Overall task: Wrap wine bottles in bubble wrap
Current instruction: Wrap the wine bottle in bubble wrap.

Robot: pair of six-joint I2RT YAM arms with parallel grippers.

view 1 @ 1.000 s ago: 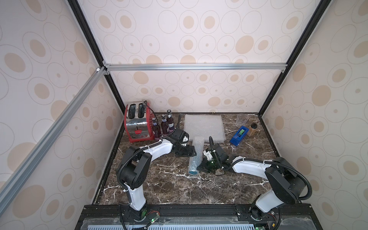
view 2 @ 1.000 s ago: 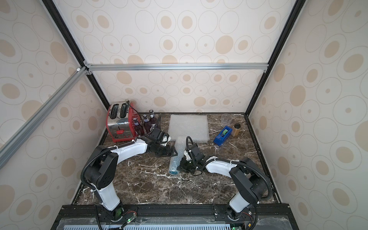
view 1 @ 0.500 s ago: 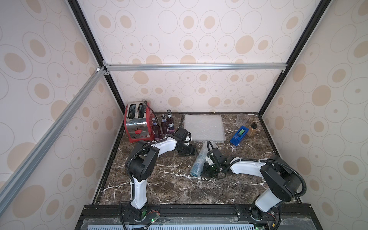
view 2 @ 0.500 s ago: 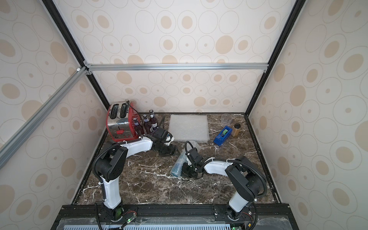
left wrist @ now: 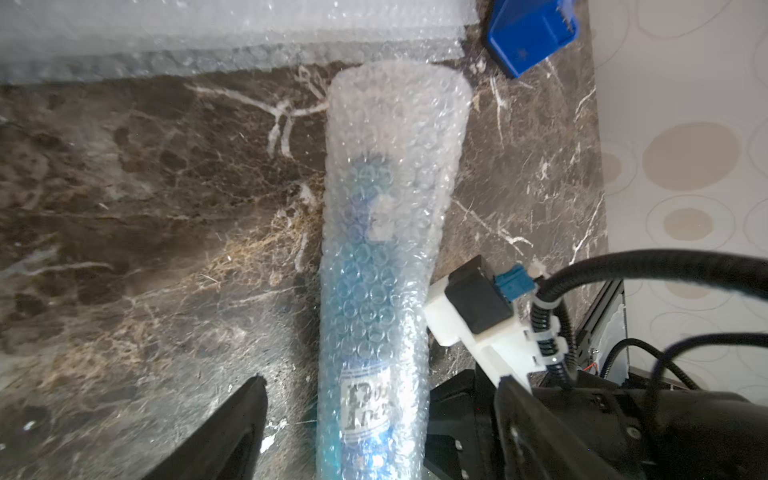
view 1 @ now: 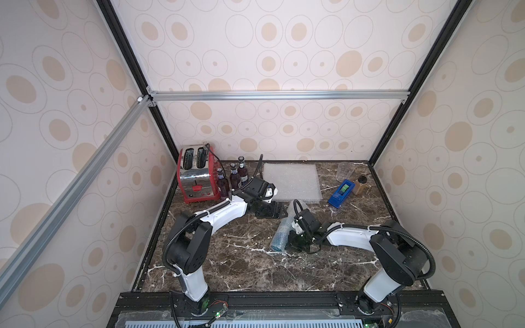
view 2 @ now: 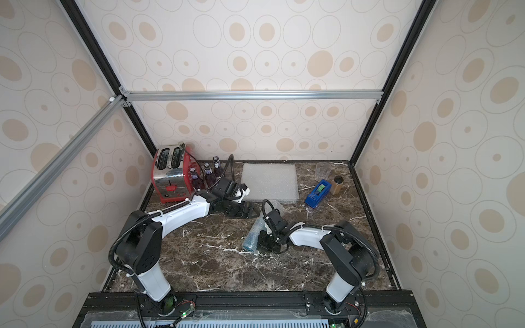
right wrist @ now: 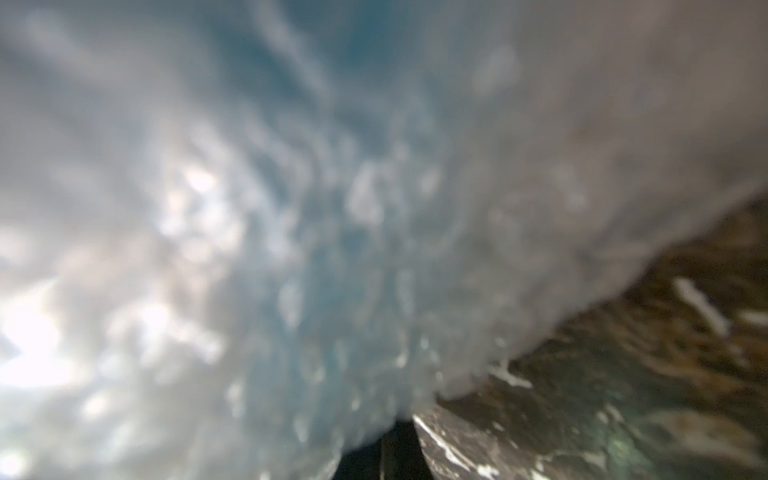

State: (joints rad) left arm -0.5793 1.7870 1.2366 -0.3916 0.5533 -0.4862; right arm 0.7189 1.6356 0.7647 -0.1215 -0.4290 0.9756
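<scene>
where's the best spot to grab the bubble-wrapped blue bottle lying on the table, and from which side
Grip the blue glass bottle rolled in clear bubble wrap around its labelled body, where glass fills the wrap; the flared end looks hollow and would likely crush. It lies flat on the brown marble table, so come from above, closing across its width.

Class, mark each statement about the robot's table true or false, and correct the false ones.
1. Three purple bottles stand upright beside the red toaster. True.
2. The blue bottle stands bare and upright. False: it lies on the table, rolled in bubble wrap.
3. The left gripper is open. True.
4. The tape dispenser rests on the flat sheets. False: it sits on the table beside them.
</scene>
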